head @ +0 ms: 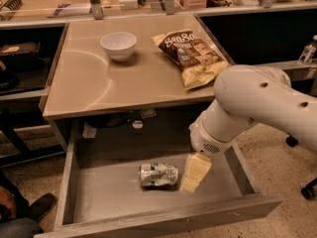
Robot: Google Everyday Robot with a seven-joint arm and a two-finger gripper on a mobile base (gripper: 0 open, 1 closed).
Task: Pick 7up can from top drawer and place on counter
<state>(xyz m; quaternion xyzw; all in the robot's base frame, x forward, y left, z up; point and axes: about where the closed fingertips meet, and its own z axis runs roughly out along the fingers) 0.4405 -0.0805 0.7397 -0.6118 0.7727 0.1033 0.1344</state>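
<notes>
7up can (pixel 158 175): on its side, mid-floor of open top drawer (pixel 99 192), not yet lifted. Hand (pixel 194 173): down inside drawer, just beside can's right end, presumably lined up for a grasp (spread: cannot tell). Bench (pixel 129 83): above drawer, bearing white bowl (pixel 119 45) and chip bag (pixel 192 56); bare front area likely suited for placing.

The 7up can (pixel 158 175) lies on its side (silver, green-marked) in the open top drawer (pixel 106 195), gripper (pixel 192 180) just beside it.
</notes>
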